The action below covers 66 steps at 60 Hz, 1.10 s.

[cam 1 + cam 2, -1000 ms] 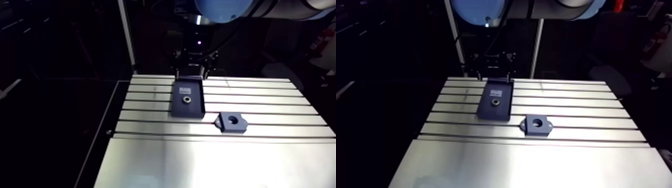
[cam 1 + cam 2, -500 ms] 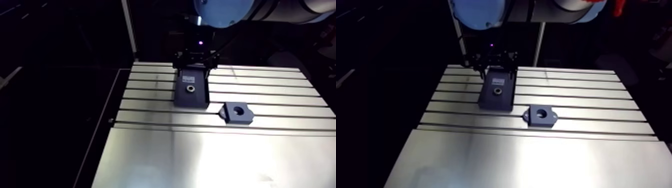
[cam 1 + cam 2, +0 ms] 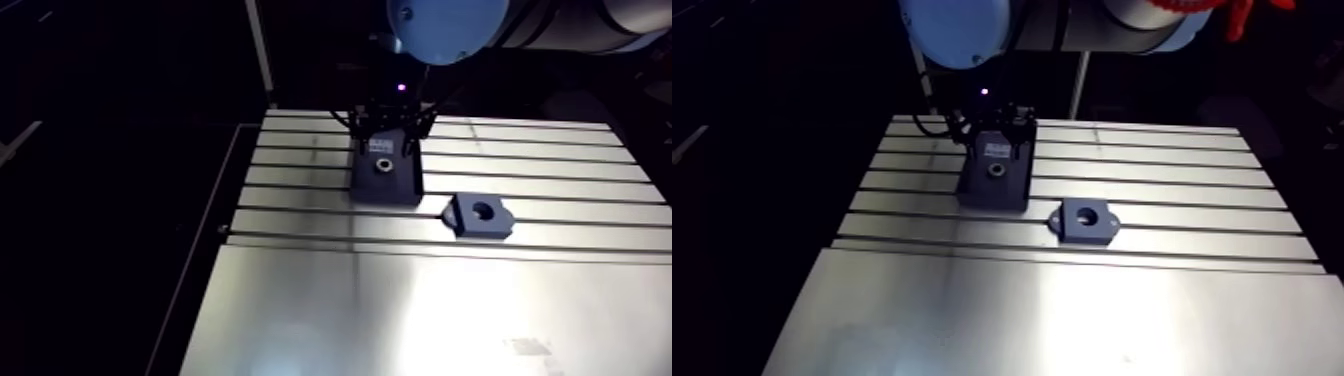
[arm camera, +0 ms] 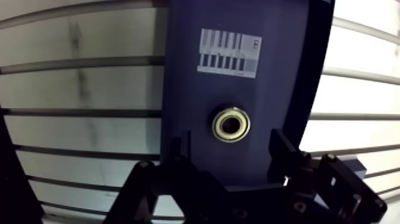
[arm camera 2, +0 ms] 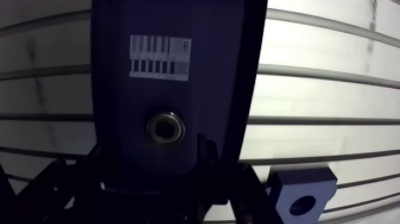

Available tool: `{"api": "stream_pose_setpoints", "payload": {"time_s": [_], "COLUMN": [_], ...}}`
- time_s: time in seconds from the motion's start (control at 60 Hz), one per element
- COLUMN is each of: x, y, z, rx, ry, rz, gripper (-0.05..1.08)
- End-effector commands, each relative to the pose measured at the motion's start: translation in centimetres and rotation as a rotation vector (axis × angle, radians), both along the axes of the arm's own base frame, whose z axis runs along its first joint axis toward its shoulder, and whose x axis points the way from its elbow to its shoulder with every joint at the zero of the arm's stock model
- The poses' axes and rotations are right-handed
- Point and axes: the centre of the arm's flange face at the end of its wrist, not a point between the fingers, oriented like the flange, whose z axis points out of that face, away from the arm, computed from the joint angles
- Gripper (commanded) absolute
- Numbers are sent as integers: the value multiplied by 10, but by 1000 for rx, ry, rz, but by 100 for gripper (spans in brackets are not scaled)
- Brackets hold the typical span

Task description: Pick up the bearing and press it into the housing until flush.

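We could not read the label [image 4: 229, 52] on the dark tray [image 4: 184, 89]; the pincer [image 4: 229, 150] hid the tray's near end, and the housing [image 5: 286, 184] was partly cut off.

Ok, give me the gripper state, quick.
Gripper: open, holding nothing. The bearing lies untouched on the dark tray, just ahead of the gap between its fingers.

Gripper [image 4: 229, 146] has advanced over the tray [image 4: 184, 71] — seemingly nearer the bearing [image 4: 231, 124].
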Motion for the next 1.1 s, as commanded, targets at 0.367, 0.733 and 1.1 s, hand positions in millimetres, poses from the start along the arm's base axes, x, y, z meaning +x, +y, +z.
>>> {"api": "stream_pose_setpoints", "payload": {"time_s": [0.367, 0.733, 1.1], "x": [1, 2, 5], "y": [0, 3, 2], "z": [-12, -20, -26], "rx": [-14, -10, -10], "ry": [30, 17, 7], "rz": [20, 19, 20], "gripper": [31, 31, 33]}}
